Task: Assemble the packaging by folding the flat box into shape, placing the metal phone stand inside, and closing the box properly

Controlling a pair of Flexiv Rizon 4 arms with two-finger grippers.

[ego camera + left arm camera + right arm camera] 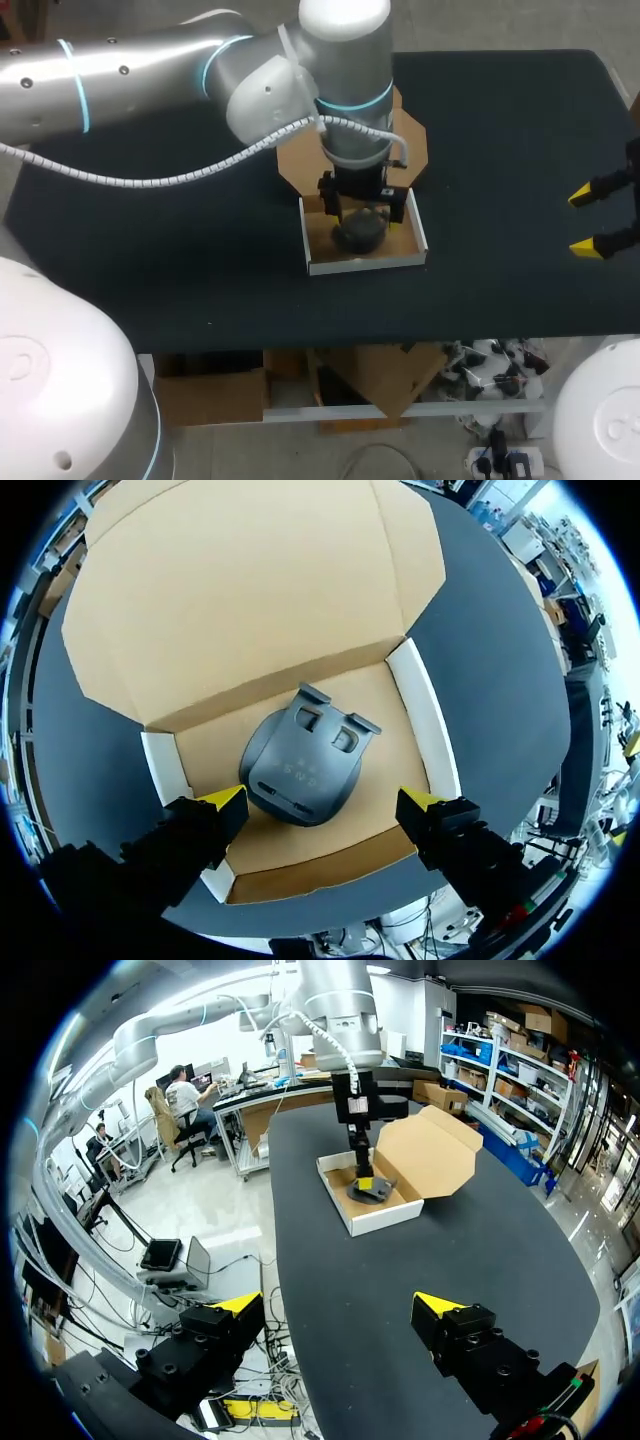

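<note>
The box point(365, 264) stands folded up at mid-table, with white walls, a brown inside and its lid point(412, 140) lying open at the back. The dark grey metal phone stand point(360, 232) lies flat on the box floor. My left gripper point(365, 208) hangs just above it, open. In the left wrist view the stand point(300, 765) sits ahead of the left gripper point(325, 805), between the spread fingers, and neither tip touches it. My right gripper point(600, 220) is open and empty near the table's right edge, far from the box point(385, 1218).
The box's open lid point(250, 590) spreads flat over the dark table point(180, 240) behind the box. My left arm point(150, 70) crosses the back left of the table. Bare tabletop lies left, right and in front of the box.
</note>
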